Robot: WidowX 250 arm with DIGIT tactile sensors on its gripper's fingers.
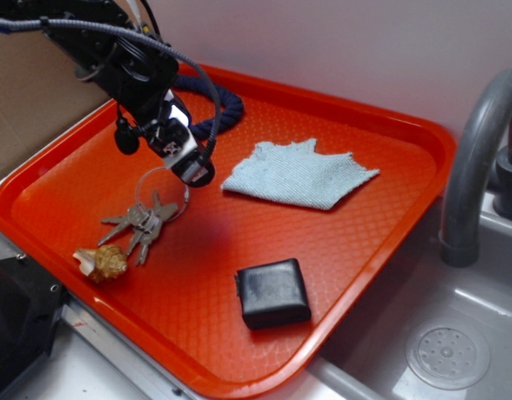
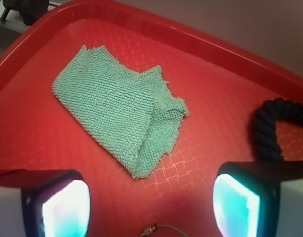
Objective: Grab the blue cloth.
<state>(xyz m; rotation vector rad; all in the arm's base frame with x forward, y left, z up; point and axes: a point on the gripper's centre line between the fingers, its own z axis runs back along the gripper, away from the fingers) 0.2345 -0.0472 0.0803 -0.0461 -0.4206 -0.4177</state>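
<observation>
Hand (image 2: 151,197) hovers with fingers apart over the tray (image 1: 356,250), blue cloth (image 1: 299,175) lying flat mid-frame, right of it.

a plain pale wall (image 1: 339,50) stands at the back. on the right is a grey metal sink (image 1: 456,333) with a round drain (image 1: 448,357) and a curved grey tap (image 1: 477,150). a brown cardboard sheet (image 1: 31,100) leans on the left. the light is soft and even.
</observation>
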